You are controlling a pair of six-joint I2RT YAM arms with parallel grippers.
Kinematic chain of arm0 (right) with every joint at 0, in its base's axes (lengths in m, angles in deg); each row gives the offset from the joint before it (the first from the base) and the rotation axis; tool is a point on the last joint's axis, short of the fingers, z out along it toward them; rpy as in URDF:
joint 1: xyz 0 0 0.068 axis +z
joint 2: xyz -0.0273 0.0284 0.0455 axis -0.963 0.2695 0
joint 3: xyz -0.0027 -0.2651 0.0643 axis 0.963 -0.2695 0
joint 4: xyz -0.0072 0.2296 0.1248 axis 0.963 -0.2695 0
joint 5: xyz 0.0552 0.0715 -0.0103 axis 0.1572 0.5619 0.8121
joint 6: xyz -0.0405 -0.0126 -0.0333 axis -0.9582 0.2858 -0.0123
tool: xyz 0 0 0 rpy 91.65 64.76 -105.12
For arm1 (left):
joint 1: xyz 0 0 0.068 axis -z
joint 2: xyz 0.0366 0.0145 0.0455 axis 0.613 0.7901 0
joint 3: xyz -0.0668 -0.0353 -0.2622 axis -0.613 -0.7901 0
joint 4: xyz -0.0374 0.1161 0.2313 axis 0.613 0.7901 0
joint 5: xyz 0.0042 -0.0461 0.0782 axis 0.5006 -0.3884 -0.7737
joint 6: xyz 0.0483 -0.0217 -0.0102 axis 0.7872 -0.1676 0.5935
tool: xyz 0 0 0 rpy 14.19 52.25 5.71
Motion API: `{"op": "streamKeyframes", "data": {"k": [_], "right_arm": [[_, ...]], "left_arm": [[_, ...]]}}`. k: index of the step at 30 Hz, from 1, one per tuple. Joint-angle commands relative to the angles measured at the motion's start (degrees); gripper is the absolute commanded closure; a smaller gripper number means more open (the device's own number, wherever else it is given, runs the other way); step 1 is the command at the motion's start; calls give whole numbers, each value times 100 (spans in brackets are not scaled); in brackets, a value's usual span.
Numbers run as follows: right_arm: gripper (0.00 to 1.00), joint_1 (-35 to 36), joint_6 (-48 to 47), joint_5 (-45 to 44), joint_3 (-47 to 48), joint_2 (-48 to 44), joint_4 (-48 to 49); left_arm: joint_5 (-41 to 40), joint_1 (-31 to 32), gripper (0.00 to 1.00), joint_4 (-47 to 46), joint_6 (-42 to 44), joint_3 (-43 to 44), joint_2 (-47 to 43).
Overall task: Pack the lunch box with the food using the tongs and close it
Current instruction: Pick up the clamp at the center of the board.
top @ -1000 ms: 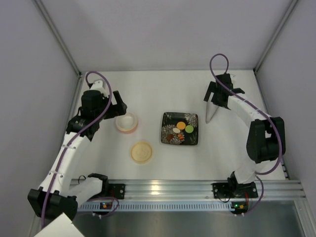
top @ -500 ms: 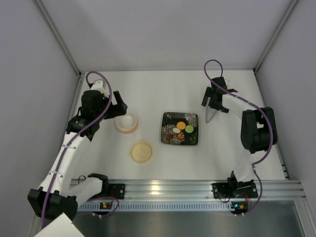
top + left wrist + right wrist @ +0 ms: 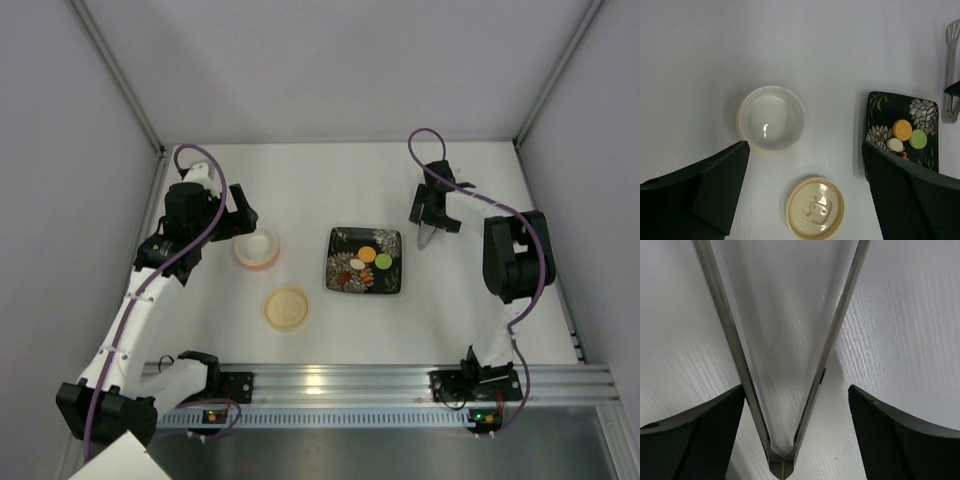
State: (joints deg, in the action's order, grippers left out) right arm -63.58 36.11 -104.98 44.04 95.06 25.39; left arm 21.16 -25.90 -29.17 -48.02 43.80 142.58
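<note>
The lunch box (image 3: 256,248) (image 3: 771,117), a pinkish tub with a white inside, stands empty left of centre. My left gripper (image 3: 240,215) (image 3: 805,145) hangs open just behind it, holding nothing. The food lies on a black floral plate (image 3: 340,240) (image 3: 880,107): an orange round (image 3: 367,255) (image 3: 902,129), a green round (image 3: 383,261) (image 3: 918,139) and a cream oval (image 3: 357,265) (image 3: 895,145). The silvery tongs (image 3: 428,235) (image 3: 952,75) (image 3: 836,325) lie flat at the right. My right gripper (image 3: 431,208) (image 3: 796,390) is low over their joined end, open, one finger on each side of the narrow V.
A flat cream lid (image 3: 287,308) (image 3: 815,208) lies on the table in front of the tub. Grey walls close in the white table on three sides. An aluminium rail (image 3: 330,380) runs along the near edge by the arm bases.
The right arm has folded in and brought its gripper down over the tongs' joined end. The left arm, tub, lid and plate have not moved.
</note>
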Motion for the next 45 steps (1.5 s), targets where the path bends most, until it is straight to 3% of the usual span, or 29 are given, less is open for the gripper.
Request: {"op": "streamKeyframes", "data": {"k": [1,9,20,27,38,45], "right_arm": [[18,143,-69,-236,157,19,238],[28,240,-60,-341,218,169,264],[27,213,-113,-412,297,300,387],[27,20,-95,176,280,380,536],[29,-173,-42,344,227,476,589],[39,-173,-113,353,350,617,458]], "left_arm": [[91,-4,1,-114,27,29,-126],[100,-4,1,-114,10,29,-134],[118,-4,1,-114,18,20,-117],[118,-4,1,-123,18,20,-99],[127,-4,1,-123,10,20,-38],[100,-4,1,-114,18,37,67]]}}
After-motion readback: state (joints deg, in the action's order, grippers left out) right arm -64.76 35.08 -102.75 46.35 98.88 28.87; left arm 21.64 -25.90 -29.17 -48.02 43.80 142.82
